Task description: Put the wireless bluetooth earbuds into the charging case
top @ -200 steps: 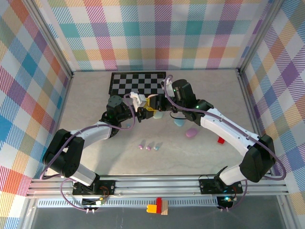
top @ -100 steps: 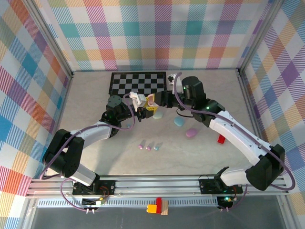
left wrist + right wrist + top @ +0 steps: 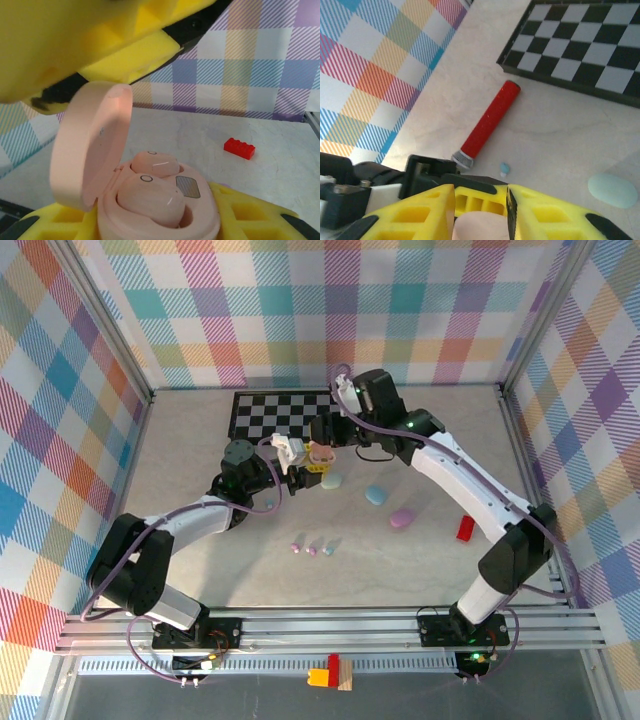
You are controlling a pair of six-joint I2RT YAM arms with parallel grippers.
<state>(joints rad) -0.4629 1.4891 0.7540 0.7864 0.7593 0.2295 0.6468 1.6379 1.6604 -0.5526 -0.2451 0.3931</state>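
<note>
- Two yellow padded fingers of the left gripper [image 3: 308, 470] are closed against the base of a pale pink, pebble-shaped plastic charging case [image 3: 165, 220]. They grip it from both sides.
- The case's round hinged lid [image 3: 90, 145] stands open and tilted back.
- Inside the case, two glossy pink bean-shaped earbuds [image 3: 150, 197] sit side by side in their wells.
- The right gripper [image 3: 480, 205] reaches in from the far side. Its yellow fingers stand close together on either side of the lid's upper edge, and pink plastic fills the narrow gap between them. Whether they pinch the lid or only bracket it cannot be told.
- Just beside the grippers on the pale stone-patterned table [image 3: 200, 570] lies a closed mint pebble-shaped case [image 3: 332, 481]. A sky-blue case [image 3: 376, 494] and a lilac-pink case [image 3: 402, 518] lie further to the right.
- Nearer the arm bases, three tiny pastel loose earbuds [image 3: 312, 549] lie in a short row, apart from every case.
- A red toy brick [image 3: 465, 529] rests to the right, and a black-and-white checkered mat [image 3: 280, 412] lies at the far side.
- The right wrist view shows a red cylindrical stick with a metal end [image 3: 487, 120] near the mat's corner. A tiny pale blue piece [image 3: 504, 169] lies just beside that end.
</note>
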